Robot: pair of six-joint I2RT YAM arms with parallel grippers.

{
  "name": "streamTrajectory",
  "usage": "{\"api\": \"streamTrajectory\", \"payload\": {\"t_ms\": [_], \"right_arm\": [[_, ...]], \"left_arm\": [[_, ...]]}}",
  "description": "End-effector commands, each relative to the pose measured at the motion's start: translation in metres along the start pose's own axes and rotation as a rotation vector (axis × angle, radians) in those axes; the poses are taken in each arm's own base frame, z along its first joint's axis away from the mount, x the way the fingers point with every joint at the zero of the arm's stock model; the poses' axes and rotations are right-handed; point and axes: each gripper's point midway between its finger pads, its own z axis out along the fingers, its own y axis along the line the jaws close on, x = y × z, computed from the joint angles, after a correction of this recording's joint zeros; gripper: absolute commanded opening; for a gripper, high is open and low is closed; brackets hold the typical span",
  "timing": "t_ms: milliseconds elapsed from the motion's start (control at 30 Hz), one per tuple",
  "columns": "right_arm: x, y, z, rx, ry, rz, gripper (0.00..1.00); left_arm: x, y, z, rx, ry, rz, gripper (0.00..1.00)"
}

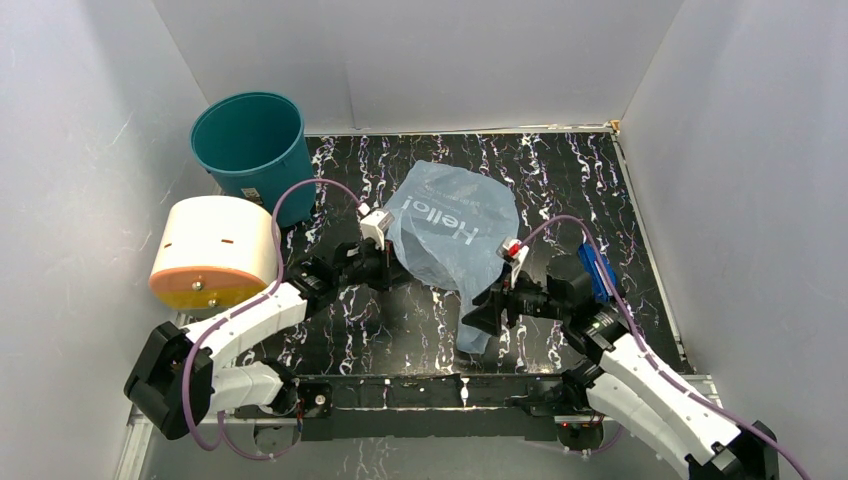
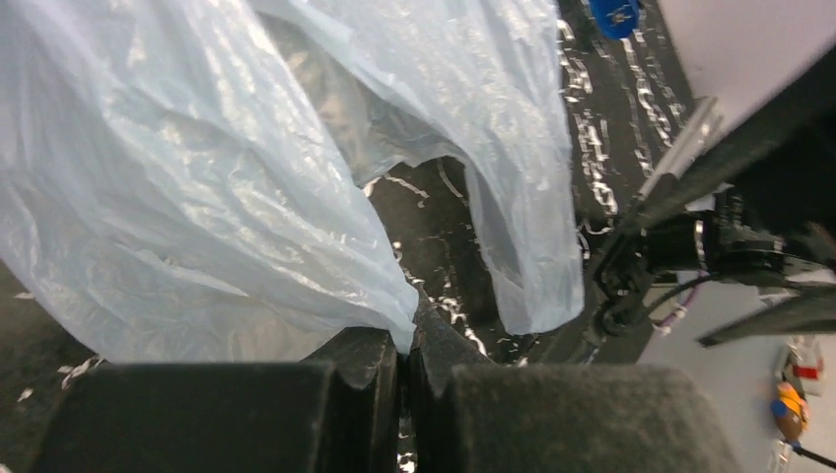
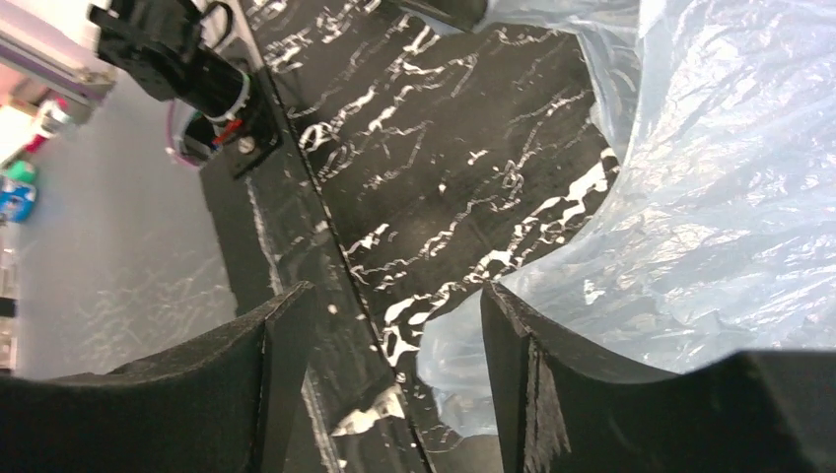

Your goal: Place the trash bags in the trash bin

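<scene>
The trash bag [image 1: 455,232], thin light-blue plastic with white lettering, is lifted in the middle of the black marbled table [image 1: 560,170]. My left gripper [image 1: 396,268] is shut on its left edge; in the left wrist view the film [image 2: 197,177] runs down into the closed left gripper [image 2: 404,340]. My right gripper [image 1: 480,318] stands open at the bag's hanging lower tail. In the right wrist view the right gripper [image 3: 394,296] is spread, a lobe of the bag [image 3: 710,197] resting against its right finger [image 3: 513,345]. The teal trash bin [image 1: 250,140] stands upright at the back left, apart from both grippers.
A cream cylinder with an orange end [image 1: 213,250] lies on its side at the left, in front of the bin. A blue object [image 1: 597,270] lies on the table behind the right wrist. White walls close in the table on three sides.
</scene>
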Motion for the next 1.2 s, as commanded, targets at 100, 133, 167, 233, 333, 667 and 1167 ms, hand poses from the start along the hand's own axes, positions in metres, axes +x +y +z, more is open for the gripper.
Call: {"api": "streamTrajectory", "payload": {"t_ms": [100,133,167,233,333,667,1167], "right_arm": [[-0.002,0.026,-0.009,-0.079,0.020,0.118,0.69],[-0.001,0.028,-0.009,-0.089,0.038,0.137,0.72],[-0.001,0.027,-0.008,-0.082,0.052,0.157,0.74],[0.003,0.020,-0.007,-0.034,0.087,0.204,0.75],[0.016,0.024,-0.006,-0.066,0.167,0.255,0.74],[0.038,0.038,-0.002,-0.151,0.250,0.345,0.79],[0.084,0.017,0.027,-0.021,0.208,0.319,0.67]], "left_arm": [[0.019,0.045,-0.001,-0.224,0.006,-0.069,0.00],[0.023,0.052,0.000,-0.257,0.007,-0.090,0.00],[0.027,0.057,0.000,-0.275,0.010,-0.104,0.00],[0.038,0.066,0.002,-0.307,0.032,-0.129,0.00],[0.050,0.075,0.005,-0.338,0.060,-0.155,0.00],[0.059,0.092,0.004,-0.394,0.110,-0.146,0.00],[0.057,0.082,0.006,-0.331,0.085,-0.149,0.00]]}}
